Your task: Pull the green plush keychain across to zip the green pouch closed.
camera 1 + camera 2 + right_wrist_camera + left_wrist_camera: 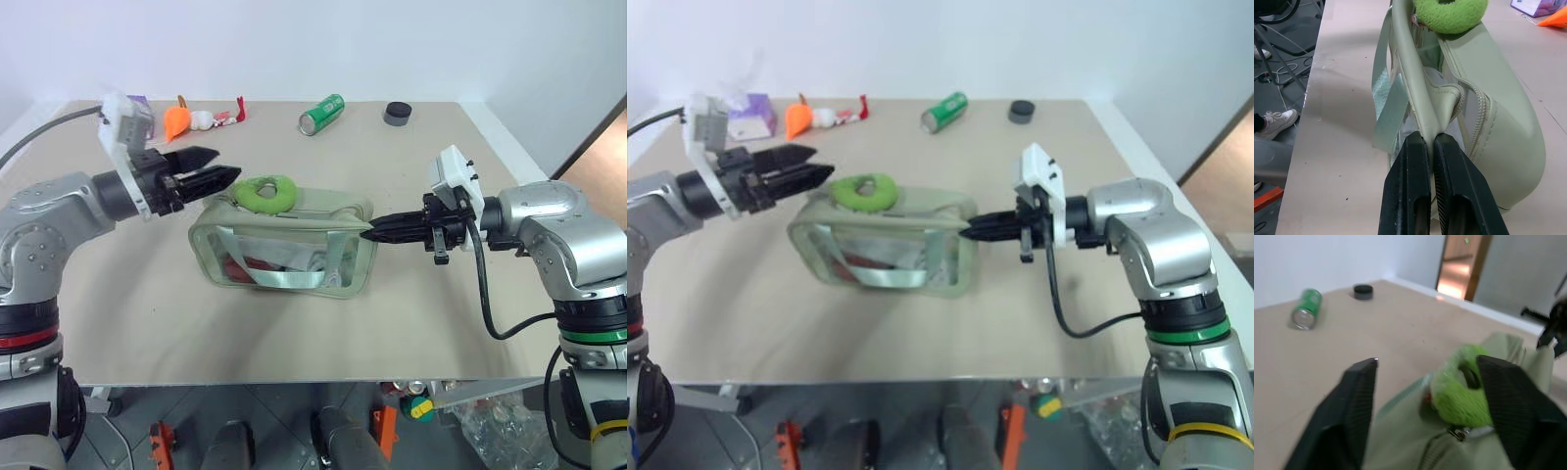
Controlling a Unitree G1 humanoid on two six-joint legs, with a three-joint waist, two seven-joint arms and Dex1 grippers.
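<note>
Keychain (266,193) is sitting on the pouch's (284,250) left end, so zipping still needs to be done, with my left gripper (227,177) hanging wide open and empty beside it while my right gripper (370,233) is pinching the pouch's other end.

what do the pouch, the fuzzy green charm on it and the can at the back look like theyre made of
Pouch: looks like matte sage fabric or faux leather with stitched seams, clear glossy plastic side panels, and a shiny woven strap.
Charm: soft plush, going by its fuzzy lime-green pile.
Can: probably metal, with a glossy green printed body and a silvery end.
</note>
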